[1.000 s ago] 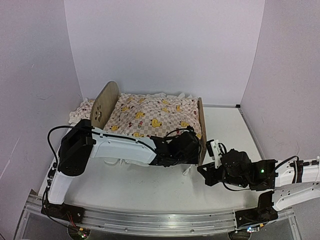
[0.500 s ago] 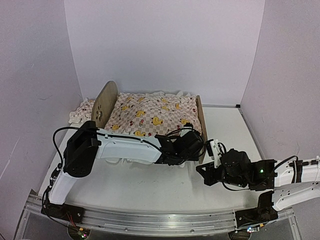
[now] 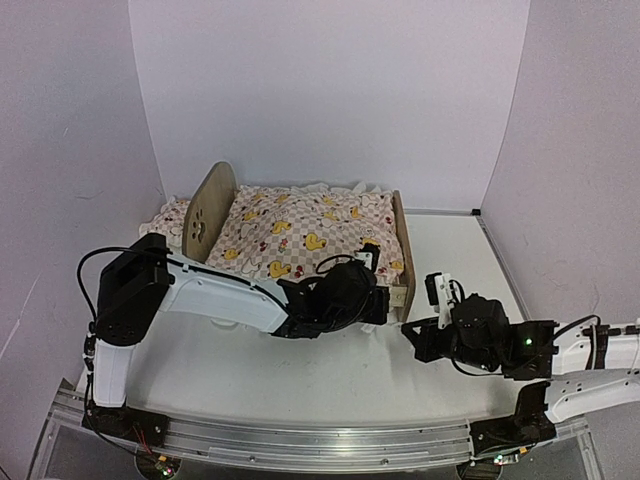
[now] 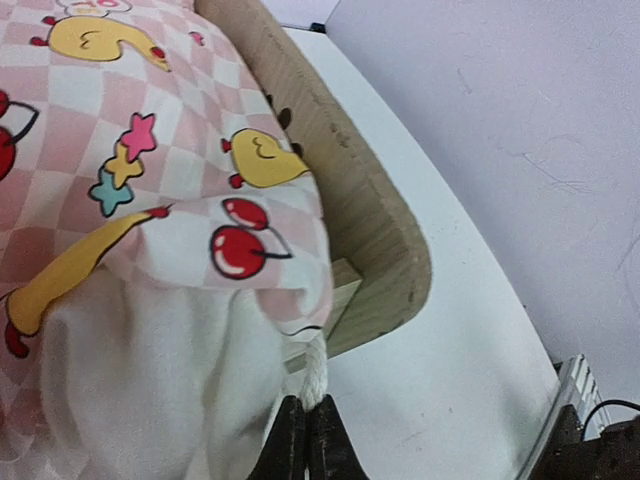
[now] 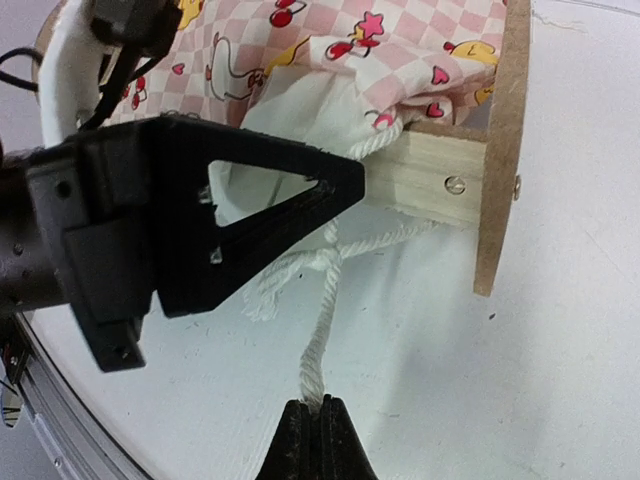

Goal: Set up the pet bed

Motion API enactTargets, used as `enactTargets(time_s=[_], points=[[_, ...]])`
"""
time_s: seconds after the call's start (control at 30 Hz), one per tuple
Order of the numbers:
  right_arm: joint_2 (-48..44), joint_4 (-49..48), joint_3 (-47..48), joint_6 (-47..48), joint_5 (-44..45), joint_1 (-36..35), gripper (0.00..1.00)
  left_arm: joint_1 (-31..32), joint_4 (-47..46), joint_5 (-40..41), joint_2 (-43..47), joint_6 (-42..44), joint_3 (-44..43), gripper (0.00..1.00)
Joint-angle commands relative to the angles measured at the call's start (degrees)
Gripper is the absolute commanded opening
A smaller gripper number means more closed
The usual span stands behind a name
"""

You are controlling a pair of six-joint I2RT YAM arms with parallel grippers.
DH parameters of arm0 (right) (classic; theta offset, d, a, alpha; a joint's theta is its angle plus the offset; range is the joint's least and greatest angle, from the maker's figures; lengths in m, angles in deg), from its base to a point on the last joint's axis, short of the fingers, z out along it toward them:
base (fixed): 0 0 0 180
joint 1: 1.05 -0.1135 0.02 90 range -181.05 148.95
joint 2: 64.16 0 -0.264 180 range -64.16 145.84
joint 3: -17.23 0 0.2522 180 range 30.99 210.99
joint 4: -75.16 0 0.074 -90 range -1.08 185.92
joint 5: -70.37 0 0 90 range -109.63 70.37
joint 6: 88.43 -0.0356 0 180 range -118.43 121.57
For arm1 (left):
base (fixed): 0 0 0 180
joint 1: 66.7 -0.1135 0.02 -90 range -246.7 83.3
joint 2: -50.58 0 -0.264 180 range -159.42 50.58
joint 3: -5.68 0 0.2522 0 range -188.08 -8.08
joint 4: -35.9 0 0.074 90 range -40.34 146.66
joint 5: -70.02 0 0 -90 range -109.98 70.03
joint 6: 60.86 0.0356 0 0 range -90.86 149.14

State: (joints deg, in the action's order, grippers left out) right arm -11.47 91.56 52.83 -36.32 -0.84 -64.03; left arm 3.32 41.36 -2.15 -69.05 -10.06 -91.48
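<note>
The pet bed (image 3: 403, 246) is a light plywood frame with a rounded paw-print headboard (image 3: 206, 212). A pink checkered duck-print cover (image 3: 300, 228) lies over it and hides the base. My left gripper (image 3: 372, 300) is at the near foot corner, shut on a white cord (image 4: 316, 372) that comes out from under the cover (image 4: 150, 150) beside the footboard (image 4: 370, 230). My right gripper (image 3: 412, 330) is shut on another white cord end (image 5: 318, 350) and holds it taut from a knot (image 5: 326, 258) under the side rail (image 5: 440, 175). The left gripper's black fingers (image 5: 250, 190) sit just left of that knot.
A small matching ruffled pillow (image 3: 160, 220) lies on the table behind the headboard at the far left. White walls close in the back and both sides. A metal rail (image 3: 300, 440) runs along the near edge by the arm bases.
My left gripper has stayed at the foot corner, and has risen a little. My right gripper has shifted slightly right, with the cord still in it.
</note>
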Motion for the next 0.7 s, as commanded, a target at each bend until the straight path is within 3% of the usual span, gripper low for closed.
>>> enactTargets(time_s=[0.0,0.27,0.67], points=[[-0.6,-6.9,0.5,3.2,-2.0,5.2,0.0,-0.6,-7.7,-4.7,3.5,1.3,1.1,0.0],[9.7,-15.9,5.5,9.5,-6.7,13.0,0.0,-1.7,-8.4,-6.6,4.2,0.8,2.7,0.0],[23.9,-30.2,6.6,12.1,-11.2,16.5,0.0,-3.6,-9.9,-9.8,5.4,-1.1,6.1,0.0]])
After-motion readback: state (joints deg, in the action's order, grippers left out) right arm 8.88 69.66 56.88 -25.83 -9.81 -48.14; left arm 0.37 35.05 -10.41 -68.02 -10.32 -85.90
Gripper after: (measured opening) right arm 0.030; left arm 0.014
